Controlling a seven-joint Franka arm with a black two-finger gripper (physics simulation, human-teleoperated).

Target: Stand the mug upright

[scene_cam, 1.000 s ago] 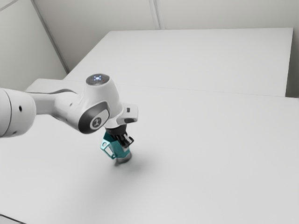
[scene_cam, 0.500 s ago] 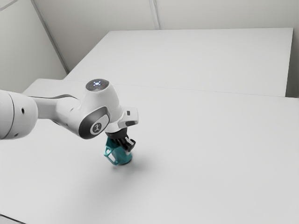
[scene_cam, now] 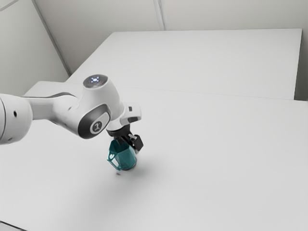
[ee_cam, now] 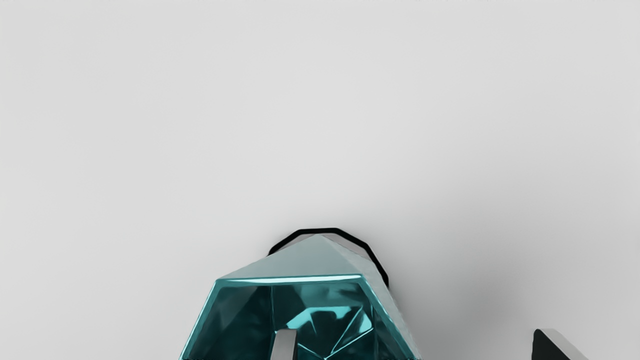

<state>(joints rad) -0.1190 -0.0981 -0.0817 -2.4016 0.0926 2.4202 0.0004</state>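
The teal faceted mug [scene_cam: 125, 157] rests on its base on the table, close to upright, with its mouth up and its handle toward the exterior view's left. At its rim is my gripper [scene_cam: 130, 141], its fingers spread apart. Looking from the wrist, I see into the open mouth of the mug [ee_cam: 320, 280]. One finger of the gripper [ee_cam: 417, 345] reaches over the mouth, while the other stands well outside the wall with a gap between. The mug's lower part is mostly hidden beneath its wide rim there.
A plain white table [scene_cam: 211, 168] surrounds the mug. Behind it stands another white surface [scene_cam: 207, 57], with pale walls beyond. A dark-edged flat item [scene_cam: 8, 228] lies at the exterior view's lower left corner.
The mug has swung from a clear tilt to nearly upright, its base now down on the table. My hand dipped, then rose slightly toward the exterior view's left, and the fingers have spread.
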